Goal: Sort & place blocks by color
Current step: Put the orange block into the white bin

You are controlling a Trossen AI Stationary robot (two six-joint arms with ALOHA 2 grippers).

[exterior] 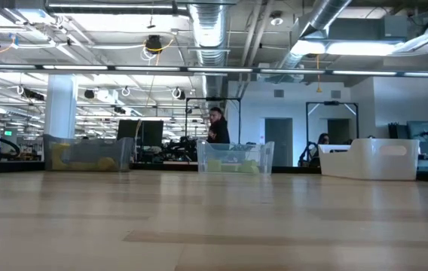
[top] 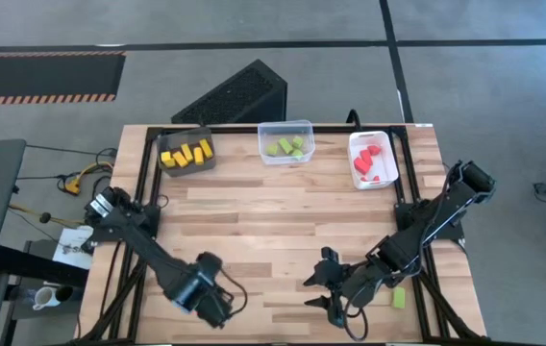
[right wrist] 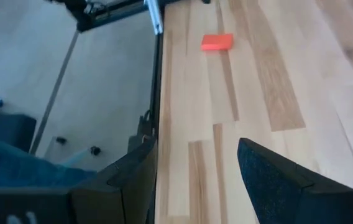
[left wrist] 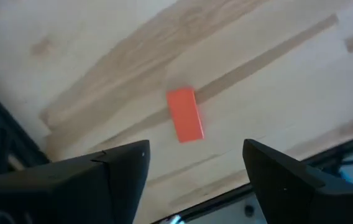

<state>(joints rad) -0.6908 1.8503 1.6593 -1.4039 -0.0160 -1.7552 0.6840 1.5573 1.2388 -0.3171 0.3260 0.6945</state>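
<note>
One red block (left wrist: 184, 115) lies flat on the wood near the table's near edge, and it also shows farther off in the right wrist view as the red block (right wrist: 217, 42). My left gripper (left wrist: 195, 149) hovers above it, open, with its fingers wide apart and clear of it. In the high view my left gripper (top: 213, 306) covers this block. My right gripper (top: 319, 293) is open over the near middle of the table and holds nothing. A light green block (top: 399, 298) lies by the near right edge, beside the right arm.
Along the far edge stand a dark bin (top: 186, 154) with yellow blocks, a clear bin (top: 285, 144) with green blocks and a white bin (top: 372, 159) with red blocks. Bare wood lies between the bins and the grippers. The table's near edge (right wrist: 159, 124) is close to both grippers.
</note>
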